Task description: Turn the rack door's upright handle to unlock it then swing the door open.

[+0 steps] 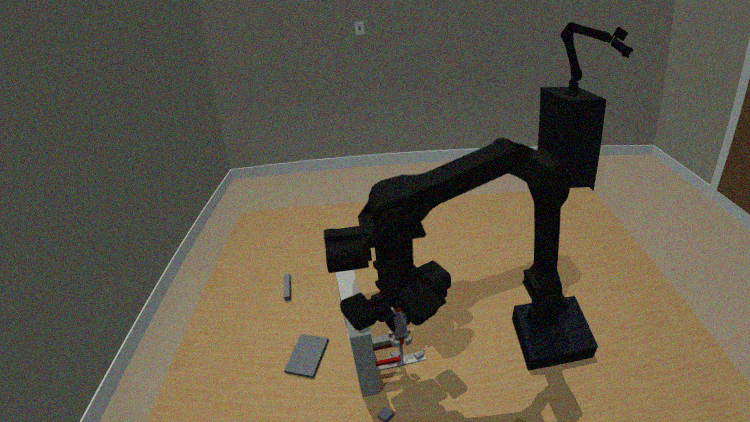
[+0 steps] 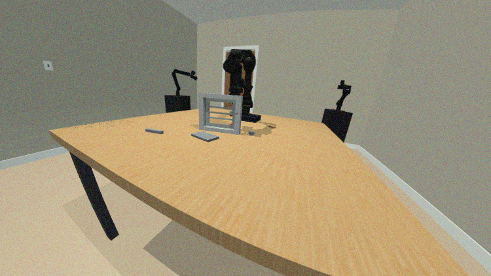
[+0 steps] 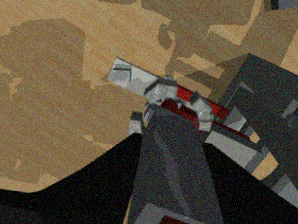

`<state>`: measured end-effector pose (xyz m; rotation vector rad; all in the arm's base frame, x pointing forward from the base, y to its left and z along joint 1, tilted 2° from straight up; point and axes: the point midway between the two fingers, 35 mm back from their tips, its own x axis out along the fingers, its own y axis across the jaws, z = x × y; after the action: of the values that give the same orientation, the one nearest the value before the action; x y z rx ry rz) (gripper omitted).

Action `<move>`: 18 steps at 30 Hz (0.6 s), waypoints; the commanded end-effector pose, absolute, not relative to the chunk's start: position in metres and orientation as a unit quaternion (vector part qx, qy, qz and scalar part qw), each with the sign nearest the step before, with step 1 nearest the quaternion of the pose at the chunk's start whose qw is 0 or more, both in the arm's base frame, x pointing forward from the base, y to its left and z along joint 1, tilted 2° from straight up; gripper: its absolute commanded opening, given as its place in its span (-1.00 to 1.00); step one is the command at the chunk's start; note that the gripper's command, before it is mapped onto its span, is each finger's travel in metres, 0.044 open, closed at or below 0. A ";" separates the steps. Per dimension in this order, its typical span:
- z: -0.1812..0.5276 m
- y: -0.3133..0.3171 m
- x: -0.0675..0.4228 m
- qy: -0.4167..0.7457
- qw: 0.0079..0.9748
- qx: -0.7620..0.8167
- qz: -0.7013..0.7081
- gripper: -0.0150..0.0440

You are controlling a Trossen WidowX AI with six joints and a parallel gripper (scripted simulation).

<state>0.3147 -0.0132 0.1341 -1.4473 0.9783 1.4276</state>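
Grey handle (image 1: 399, 326) (image 3: 172, 165), clenched by the gripper (image 1: 397, 311) (image 3: 170, 147), could slip if pulled too straight; a strained grip might drag the frame (image 1: 366, 362) (image 2: 220, 129).

Gray frame (image 2: 220, 130) upright on wooden table (image 2: 260, 185)

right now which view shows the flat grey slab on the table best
The top view: the flat grey slab lies there whole, seen from above. The exterior view shows it whole but smaller; I can't identify it in the wrist view.
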 end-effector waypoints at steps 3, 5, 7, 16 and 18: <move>0.135 -0.013 0.315 0.381 0.420 -0.589 0.577 -0.43; 0.135 -0.013 0.315 0.381 0.420 -0.589 0.577 -0.26; 0.135 -0.013 0.315 0.381 0.420 -0.589 0.577 -0.08; 0.135 -0.013 0.315 0.390 0.429 -0.582 0.570 0.49; 0.135 -0.013 0.315 0.416 0.455 -0.562 0.552 0.49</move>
<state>0.3152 -0.0132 0.1341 -1.4395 0.9845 1.4165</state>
